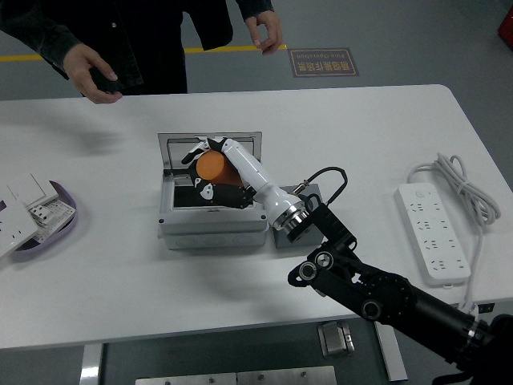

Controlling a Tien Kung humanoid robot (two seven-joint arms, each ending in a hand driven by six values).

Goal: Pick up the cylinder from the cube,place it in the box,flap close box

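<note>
Orange thing: the cylinder point(212, 166) is round and orange. It is in the middle of the frame, held up over the open box point(212, 210).
Right hand: the right hand point(210, 172) has its fingers point(195, 149) wrapped tight around the cylinder. Its black and white arm comes in from the lower right of the frame.
Box: grey, with its lid point(210, 149) standing up at the back. The inside looks dark and I cannot see anything in it.
Cube: the grey cube point(309, 194) sits just right of the box, mostly hidden behind the arm. Nothing is on top of it.
Step now: I think the pick-up is done and the hand is putting the cylinder into the box.
Next move: the hand should go down a little into the box, then let go. After that the lid needs a push forward to shut.
Left hand: not seen.
Person: stands at the top of the frame, with one hand point(92, 76) at the upper left and the other hand point(265, 30) at the top middle, both above the white desk point(120, 273) and touching nothing.
Other things: a white power strip point(433, 233) at the right, and a purple tray point(60, 220) at the left edge.
</note>
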